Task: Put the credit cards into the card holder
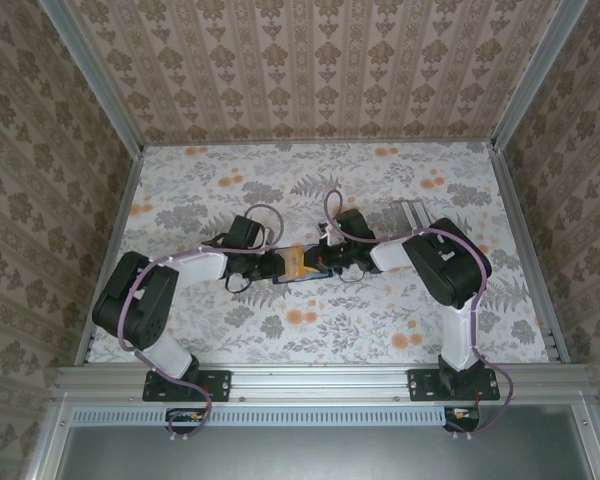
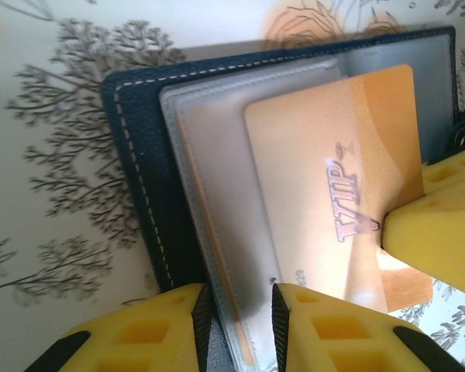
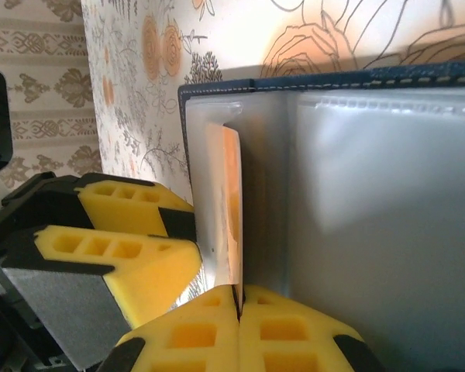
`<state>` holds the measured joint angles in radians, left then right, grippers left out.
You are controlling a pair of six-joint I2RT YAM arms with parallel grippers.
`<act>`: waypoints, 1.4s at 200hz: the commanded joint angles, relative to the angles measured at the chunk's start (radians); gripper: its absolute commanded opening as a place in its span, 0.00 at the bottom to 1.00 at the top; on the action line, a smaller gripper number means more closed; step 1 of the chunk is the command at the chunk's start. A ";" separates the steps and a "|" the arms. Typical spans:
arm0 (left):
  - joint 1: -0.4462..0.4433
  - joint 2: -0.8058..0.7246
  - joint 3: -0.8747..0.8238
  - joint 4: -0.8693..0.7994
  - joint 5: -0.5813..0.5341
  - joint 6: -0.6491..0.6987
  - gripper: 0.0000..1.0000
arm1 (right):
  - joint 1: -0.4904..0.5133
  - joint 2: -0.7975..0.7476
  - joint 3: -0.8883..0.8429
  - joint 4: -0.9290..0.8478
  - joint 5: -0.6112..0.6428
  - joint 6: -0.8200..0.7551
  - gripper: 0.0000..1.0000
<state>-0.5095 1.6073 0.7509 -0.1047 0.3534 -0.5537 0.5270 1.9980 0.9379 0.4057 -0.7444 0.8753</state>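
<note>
The dark navy card holder (image 2: 136, 155) lies open on the floral table, its clear sleeves (image 2: 209, 194) facing up. An orange card (image 2: 333, 178) marked VIP sits partly inside a sleeve pocket. My right gripper (image 3: 239, 298) is shut on that card's near edge (image 3: 231, 209), which shows edge-on against the holder (image 3: 333, 81). Its yellow finger (image 2: 438, 225) clamps the card. My left gripper (image 2: 240, 298) stands open, with the sleeve's edge lying in the gap between its pads. From above, both grippers meet over the holder (image 1: 310, 277) and card (image 1: 298, 262).
A pale grey ribbed object (image 1: 415, 213) lies behind the right arm. Aluminium rails (image 1: 525, 250) and papered walls (image 1: 310, 60) border the table. The left gripper's fingers (image 3: 132, 260) crowd close beside the right gripper.
</note>
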 commanded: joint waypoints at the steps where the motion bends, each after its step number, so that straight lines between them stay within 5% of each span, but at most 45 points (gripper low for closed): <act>1: 0.026 -0.048 -0.026 0.002 -0.034 -0.023 0.30 | 0.005 0.025 0.029 -0.102 -0.010 -0.048 0.04; 67: 0.042 -0.092 -0.051 -0.010 -0.057 -0.007 0.32 | 0.001 -0.054 0.067 -0.281 0.053 -0.165 0.26; 143: 0.034 0.002 -0.019 0.011 0.003 0.010 0.17 | 0.001 -0.076 0.091 -0.380 0.112 -0.202 0.19; 176: 0.026 0.019 -0.005 -0.009 0.005 0.032 0.15 | 0.010 -0.056 0.094 -0.356 0.088 -0.191 0.00; 280: 0.024 0.035 0.007 -0.008 0.003 0.034 0.10 | 0.050 0.013 0.134 -0.294 0.018 -0.157 0.05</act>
<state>-0.4725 1.6112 0.7307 -0.1043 0.3401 -0.5449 0.5678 1.9877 1.0538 0.1150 -0.6968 0.7136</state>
